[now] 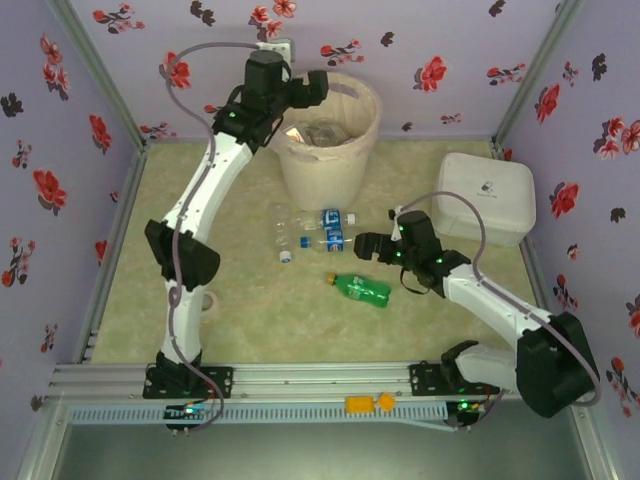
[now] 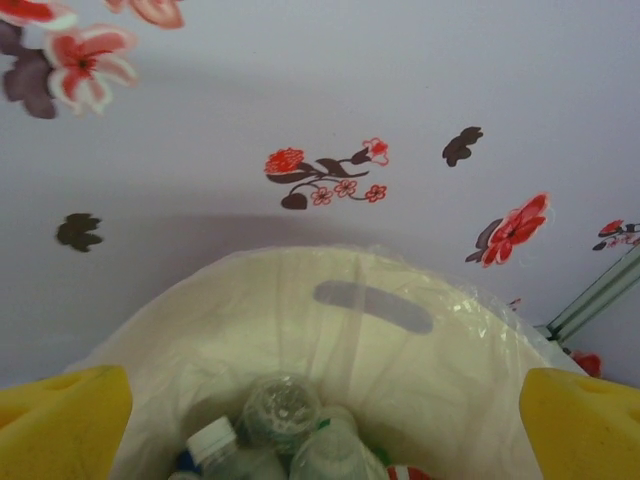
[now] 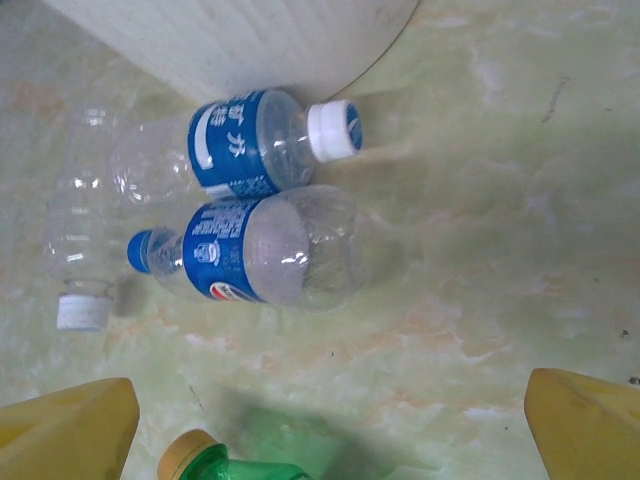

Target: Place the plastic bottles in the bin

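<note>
From above, the left gripper (image 1: 325, 88) hangs over the bin (image 1: 345, 170), at its rim on the left arm's side, with the binned bottles (image 1: 325, 132) directly beneath it. The right gripper (image 1: 362, 245) sits low over the table (image 1: 250, 330). The blue-capped bottle (image 1: 333, 239) lies just ahead of its tips and the white-capped bottle (image 1: 335, 217) just past that, toward the bin. The green bottle (image 1: 362, 289) lies just beside the gripper on the side of the arm bases, and a white box (image 1: 485, 195) stands behind its wrist.

In the left wrist view, the left gripper (image 2: 320, 435) is spread wide. Its yellow fingers (image 2: 60, 420) sit at the two lower corners with nothing between them. The bin's lined wall and handle slot (image 2: 375, 305) face it, and the binned bottles (image 2: 280, 410) lie below.

In the right wrist view, the right gripper (image 3: 325, 430) is also spread wide and empty, its fingers (image 3: 585, 425) clear of everything. Ahead lie the blue-capped bottle (image 3: 265, 250) and the white-capped bottle (image 3: 250, 140), side by side. A clear bottle (image 3: 80, 230) lies to their left. The bin (image 3: 230, 40) is beyond, touching the white-capped bottle. The green bottle (image 3: 235, 468) is nearest, between the fingers.
</note>
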Motion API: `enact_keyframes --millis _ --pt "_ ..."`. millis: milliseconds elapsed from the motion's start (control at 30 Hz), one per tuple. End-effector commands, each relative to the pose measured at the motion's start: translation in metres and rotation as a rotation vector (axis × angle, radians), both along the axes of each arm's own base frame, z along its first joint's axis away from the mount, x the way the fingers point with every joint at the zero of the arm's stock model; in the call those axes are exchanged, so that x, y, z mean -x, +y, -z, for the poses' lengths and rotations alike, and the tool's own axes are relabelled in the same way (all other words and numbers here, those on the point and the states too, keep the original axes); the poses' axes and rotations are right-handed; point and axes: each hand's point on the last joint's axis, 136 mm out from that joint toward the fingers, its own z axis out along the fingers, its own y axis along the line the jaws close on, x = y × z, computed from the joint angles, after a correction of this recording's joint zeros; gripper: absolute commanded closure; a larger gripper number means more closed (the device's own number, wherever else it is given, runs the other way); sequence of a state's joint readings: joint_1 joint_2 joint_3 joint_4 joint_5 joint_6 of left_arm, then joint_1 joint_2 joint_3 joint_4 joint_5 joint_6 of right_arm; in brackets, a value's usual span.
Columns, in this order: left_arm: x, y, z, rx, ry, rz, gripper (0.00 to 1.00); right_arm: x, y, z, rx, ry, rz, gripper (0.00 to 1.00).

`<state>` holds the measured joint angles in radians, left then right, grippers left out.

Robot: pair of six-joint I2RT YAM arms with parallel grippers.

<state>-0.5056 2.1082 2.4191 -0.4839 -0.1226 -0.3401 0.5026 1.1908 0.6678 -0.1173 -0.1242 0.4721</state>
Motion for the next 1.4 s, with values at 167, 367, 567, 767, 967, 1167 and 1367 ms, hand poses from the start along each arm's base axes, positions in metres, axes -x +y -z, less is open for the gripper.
enact_keyframes --millis 167,367,567,767,967,1167,1367 --pt "0.068 0.027 -0.002 -0.04 -0.027 0.089 0.0 0.038 0.027 0.025 0.195 0.138 -0.24 0.0" --pt "0.126 0.059 0.024 0.022 -0.073 0.102 0.0 0.067 0.037 0.045 0.373 0.249 -0.386 0.0" --pt "0.171 0.089 0.09 0.104 0.047 0.058 0.0 0.078 0.024 0.062 0.566 0.332 -0.411 0.0" --pt "0.201 0.127 0.186 0.248 0.193 -0.126 0.0 0.084 0.024 0.076 0.62 0.368 -0.436 0.0" --pt "0.224 0.141 0.256 0.389 0.341 -0.226 0.0 0.083 0.027 0.092 0.648 0.401 -0.448 0.0" --pt "0.222 0.134 0.272 0.477 0.38 -0.245 0.0 0.081 0.036 0.101 0.653 0.411 -0.464 0.09" --pt "0.213 0.118 0.269 0.489 0.38 -0.209 0.0 0.087 0.032 0.108 0.658 0.435 -0.47 0.23"
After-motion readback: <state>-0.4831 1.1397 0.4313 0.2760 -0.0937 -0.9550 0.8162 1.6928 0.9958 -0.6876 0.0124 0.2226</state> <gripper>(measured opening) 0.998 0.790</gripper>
